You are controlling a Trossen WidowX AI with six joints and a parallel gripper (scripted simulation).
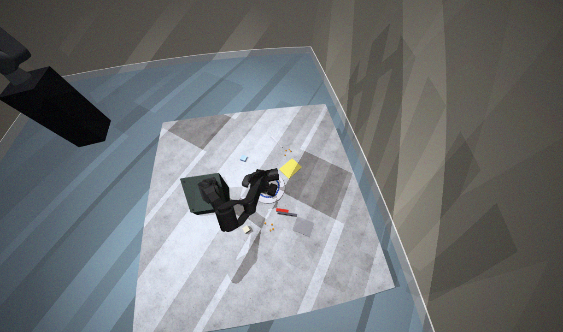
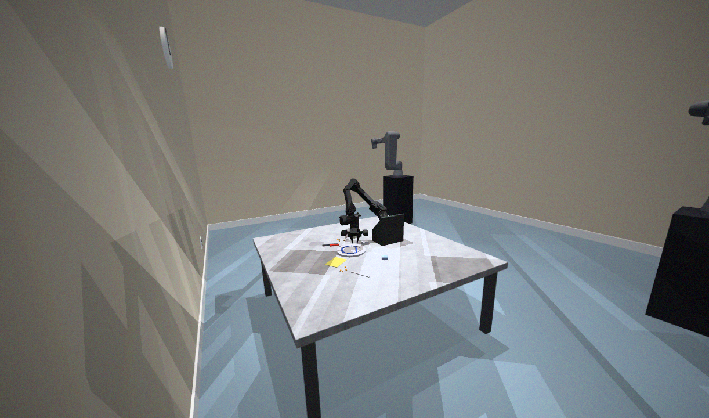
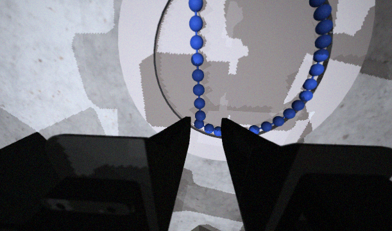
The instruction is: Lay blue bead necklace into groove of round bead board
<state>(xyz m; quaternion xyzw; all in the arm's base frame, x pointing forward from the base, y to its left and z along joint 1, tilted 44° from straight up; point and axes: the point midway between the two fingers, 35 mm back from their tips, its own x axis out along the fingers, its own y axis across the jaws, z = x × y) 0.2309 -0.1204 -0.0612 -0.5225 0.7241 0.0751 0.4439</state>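
Note:
The round white bead board point(image 1: 271, 201) point(image 2: 350, 255) point(image 3: 135, 42) lies on the table with a thin dark circular groove point(image 3: 155, 64). The blue bead necklace point(image 1: 268, 197) point(image 2: 355, 249) point(image 3: 197, 59) lies on the board. In the wrist view its right and lower beads follow the groove closely, while its left side runs nearly straight, inside the groove's left arc. My gripper point(image 2: 354, 243) point(image 3: 206, 122) points down over the board's edge, partly open, its fingertips a small gap apart near the necklace's lower left corner. Nothing is held between them. The right fingertip hides a few lower beads; the wrist view cuts off the necklace's far end.
A yellow sheet point(image 1: 290, 168) point(image 2: 336, 262) lies beside the board. A red-handled tool point(image 1: 282, 210) point(image 2: 334, 244), a grey square point(image 1: 303, 226), a cream block point(image 1: 246, 229), a light blue block point(image 1: 243, 157) point(image 2: 384, 257), a thin rod point(image 1: 276, 142) point(image 2: 360, 273) and small orange beads surround it. A dark box point(image 2: 390, 229) stands by the arm.

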